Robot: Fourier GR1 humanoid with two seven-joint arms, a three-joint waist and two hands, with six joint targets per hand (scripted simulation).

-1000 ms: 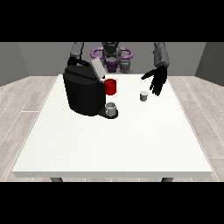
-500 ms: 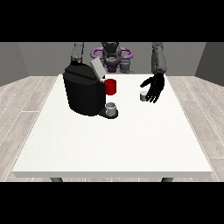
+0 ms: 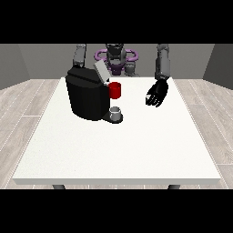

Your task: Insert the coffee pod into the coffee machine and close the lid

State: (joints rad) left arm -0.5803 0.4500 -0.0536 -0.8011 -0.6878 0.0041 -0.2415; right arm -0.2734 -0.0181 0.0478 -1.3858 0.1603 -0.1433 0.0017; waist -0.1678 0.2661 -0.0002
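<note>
One hand on show: the hand at the view's right [image 3: 157,94], black, hanging low over the desk [image 3: 136,150] at the end of a grey forearm [image 3: 162,63] that comes straight down from the robot [image 3: 116,57]. It sits close above the white surface, on the far right part of the desk. It is closed, its fingers curled around something small and white. The coffee pod shows only in part in this view, as a small white piece at the left edge of that hand's fingers.

Moving out to the left, well apart from the hand, stands the coffee machine [image 3: 86,96], a big black block on the far left part of the desk. Its lid [image 3: 101,72] is up, a pale grey flap tilted back above the top of the body. On the front of the machine, facing the hand, there is a red cylinder [image 3: 115,90], upright; what it holds cannot be seen. Right below it stands a small grey cup [image 3: 116,110] on the machine's dark base [image 3: 113,119], upright, contents too small to make out.

Over at the view's left, the other grey arm [image 3: 80,55] runs down behind the machine, and its hand is hidden by the black body.
</note>
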